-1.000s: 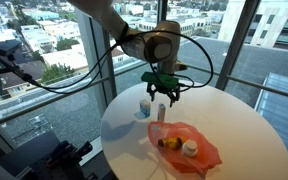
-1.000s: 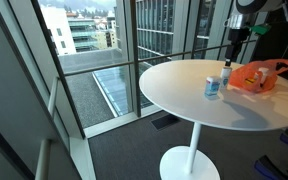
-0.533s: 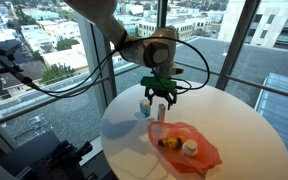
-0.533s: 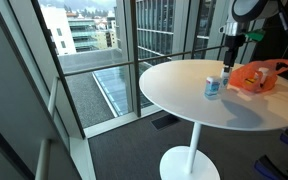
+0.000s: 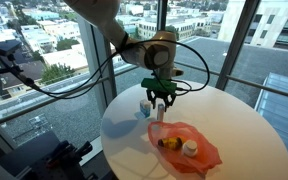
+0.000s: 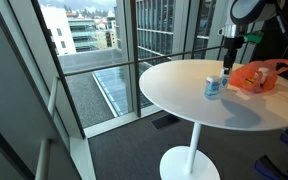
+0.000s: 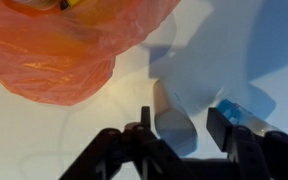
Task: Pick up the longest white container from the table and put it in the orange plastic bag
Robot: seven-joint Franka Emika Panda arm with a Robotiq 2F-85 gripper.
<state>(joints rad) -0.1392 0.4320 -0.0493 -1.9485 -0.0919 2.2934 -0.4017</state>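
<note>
The longest white container (image 5: 160, 111) stands upright on the round white table (image 5: 234, 140), close to the orange plastic bag (image 5: 190, 146). My gripper (image 5: 161, 102) hangs straight over it, one finger on each side of its top. In the wrist view the container (image 7: 170, 118) sits between the fingers (image 7: 144, 128). The left finger is against it and the right finger stands a little apart, so the jaws are partly closed and not clamped. The bag (image 7: 64, 50) lies just beyond. In an exterior view the gripper (image 6: 227, 62) is above the container (image 6: 225, 74).
A shorter container with a blue lower body (image 5: 144, 107) stands right beside the tall one, also seen as the blue shape (image 7: 234, 110) by the right finger. A small white container (image 5: 190, 148) and a yellow item (image 5: 167, 142) lie in the bag. Window glass and a railing stand behind the table.
My gripper has come down a little over the tall white container, and its jaws have narrowed around it. Nothing else has moved.
</note>
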